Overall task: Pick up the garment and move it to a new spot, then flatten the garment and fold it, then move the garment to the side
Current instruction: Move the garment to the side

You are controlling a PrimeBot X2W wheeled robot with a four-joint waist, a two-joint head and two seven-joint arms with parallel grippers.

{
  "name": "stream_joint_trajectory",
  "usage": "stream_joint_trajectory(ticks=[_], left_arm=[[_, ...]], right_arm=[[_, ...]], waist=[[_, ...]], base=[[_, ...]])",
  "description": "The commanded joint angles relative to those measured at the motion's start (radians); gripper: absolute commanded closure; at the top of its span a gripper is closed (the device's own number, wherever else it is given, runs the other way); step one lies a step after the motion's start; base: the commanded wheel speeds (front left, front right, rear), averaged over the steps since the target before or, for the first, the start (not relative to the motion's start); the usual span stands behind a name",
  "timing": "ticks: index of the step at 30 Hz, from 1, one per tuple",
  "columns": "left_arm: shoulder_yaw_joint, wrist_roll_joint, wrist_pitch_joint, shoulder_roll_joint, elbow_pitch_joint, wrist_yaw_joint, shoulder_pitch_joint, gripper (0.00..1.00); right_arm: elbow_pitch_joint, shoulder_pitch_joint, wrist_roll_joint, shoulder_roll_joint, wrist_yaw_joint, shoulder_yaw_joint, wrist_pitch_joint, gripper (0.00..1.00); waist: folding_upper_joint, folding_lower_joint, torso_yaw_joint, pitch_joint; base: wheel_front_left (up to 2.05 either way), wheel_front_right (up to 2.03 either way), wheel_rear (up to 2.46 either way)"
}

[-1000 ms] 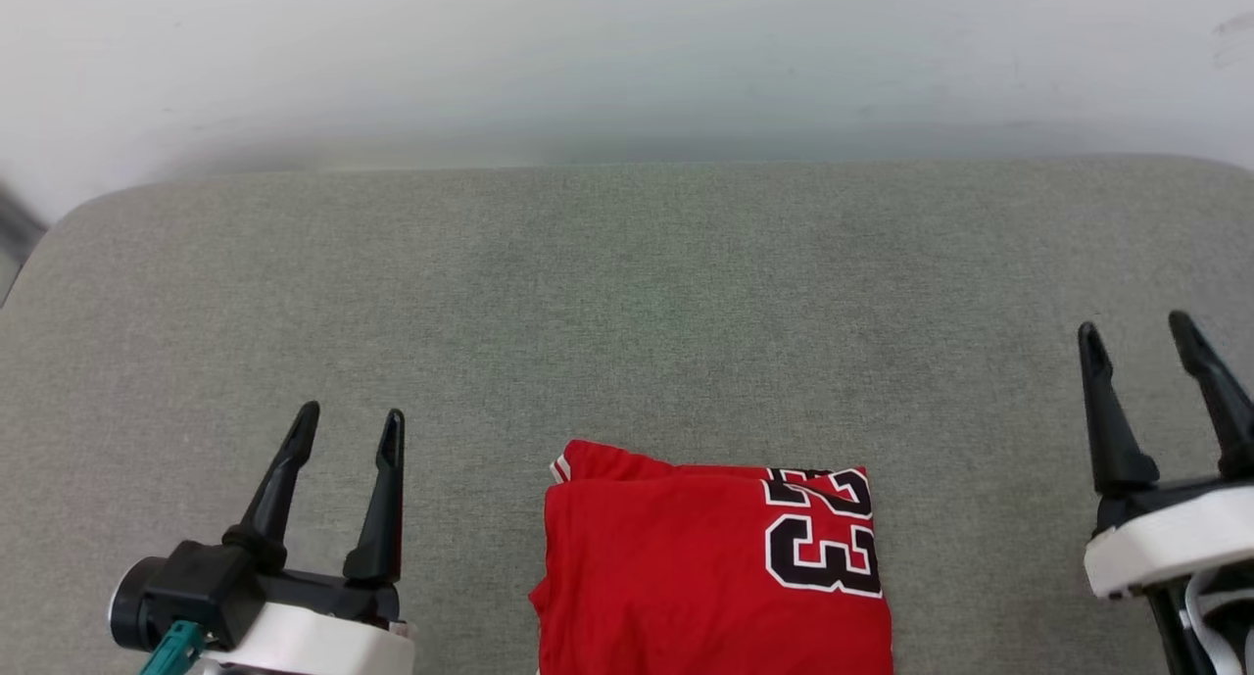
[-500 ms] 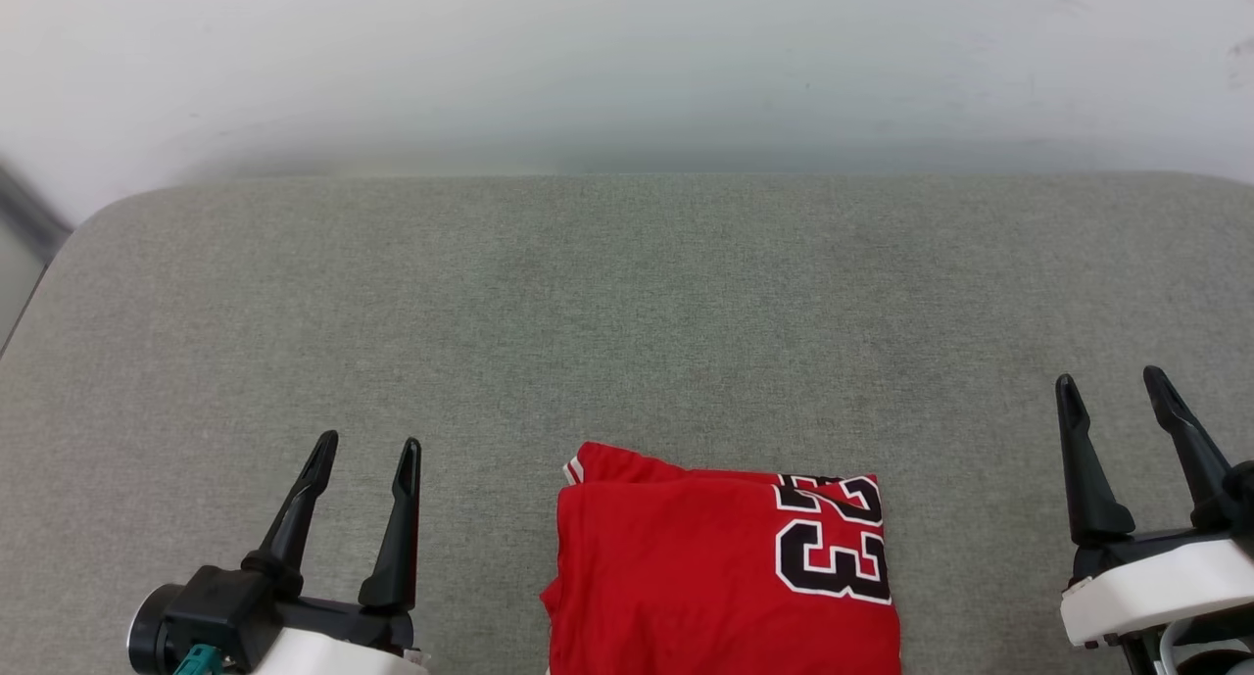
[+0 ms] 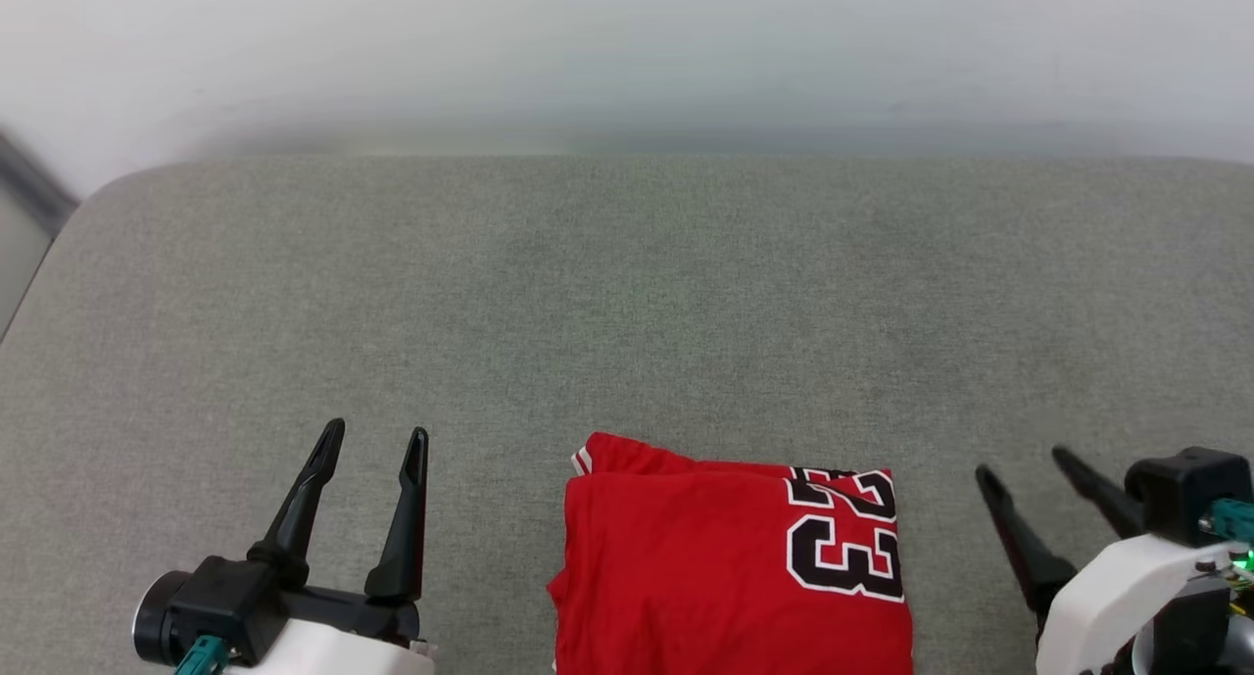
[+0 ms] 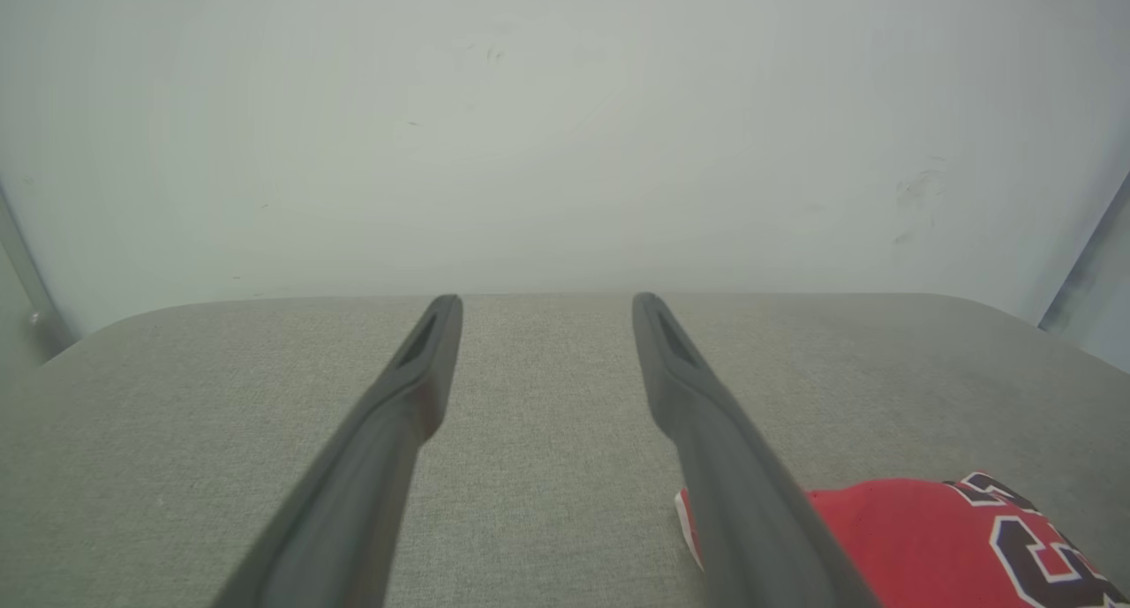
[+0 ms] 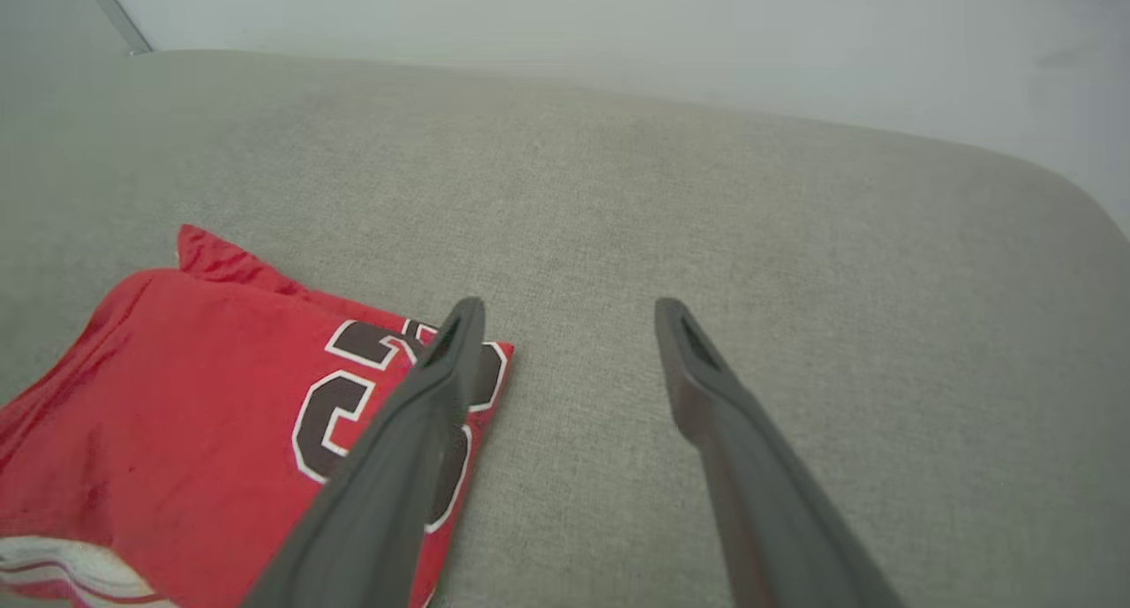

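Garment [image 3: 730, 567] folded, red, at near edge of grey cushion [image 3: 627, 293], midway; left gripper [image 3: 377, 430] and right gripper [image 3: 1022, 462] flank it, jaws spread, empty; soft, light, likely limp; pinch stacked layers at side edges

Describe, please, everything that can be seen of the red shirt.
The red shirt is soft cloth, folded into a neat rectangle, with layers showing at its far edge. A black 23 with white outline is on its right part; striped trim peeks at the far left corner. It lies flat on the grey fabric surface. The left claw and the right claw stand open beside it, not touching.
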Motion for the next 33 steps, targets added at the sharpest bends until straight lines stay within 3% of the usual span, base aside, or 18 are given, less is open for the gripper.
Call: stream_joint_trajectory(ticks=[1,4,5,8,12,20,30,31,33], left_arm=[[-0.004,0.002,-0.002,0.002,-0.001,0.001,-0.016,0.0],[-0.011,0.003,-0.002,0.001,0.002,0.001,-0.029,0.0],[-0.011,0.003,-0.002,0.001,0.002,0.001,-0.029,0.0],[-0.02,0.003,-0.002,-0.004,0.006,0.001,-0.04,0.0],[-0.049,0.001,-0.002,-0.012,0.016,0.001,-0.07,0.0],[-0.062,0.0,-0.002,-0.019,0.027,0.001,-0.103,0.0],[-0.066,0.003,-0.002,-0.025,0.036,0.001,-0.118,0.0],[-0.068,0.003,-0.002,-0.026,0.037,0.001,-0.119,0.0],[-0.075,0.002,-0.002,-0.025,0.041,0.001,-0.119,0.0]], right_arm=[[-0.038,0.021,0.042,-0.007,0.0,0.012,0.129,0.0],[-0.078,0.041,0.092,0.012,0.0,0.014,0.319,0.0],[-0.078,0.041,0.092,0.012,0.0,0.014,0.319,0.0],[-0.107,0.041,0.104,0.028,0.0,0.012,0.466,0.0],[-0.066,0.013,0.075,0.097,0.0,-0.013,0.621,0.0],[0.046,-0.038,0.056,0.142,0.0,-0.002,0.656,0.0],[0.241,-0.059,0.004,0.157,0.001,0.091,0.644,0.0],[0.258,-0.064,0.0,0.156,0.001,0.102,0.646,0.38],[0.275,-0.068,-0.005,0.14,0.001,0.127,0.64,1.0]], waist=[[0.0,0.0,0.008,0.017],[0.0,0.0,0.02,0.038],[0.0,0.0,0.02,0.038],[0.0,0.0,0.037,0.058],[0.0,0.0,0.079,0.096],[0.0,0.0,0.134,0.134],[0.0,0.0,0.158,0.145],[0.0,0.0,0.157,0.144],[0.0,0.0,0.154,0.141]], base=[[0.0,0.0,0.0],[0.0,0.0,0.0],[0.0,0.0,0.0],[0.0,0.0,0.0],[0.0,0.0,0.0],[0.0,0.0,0.0],[0.0,0.0,0.0],[0.0,0.0,0.0],[0.0,0.0,0.0]])
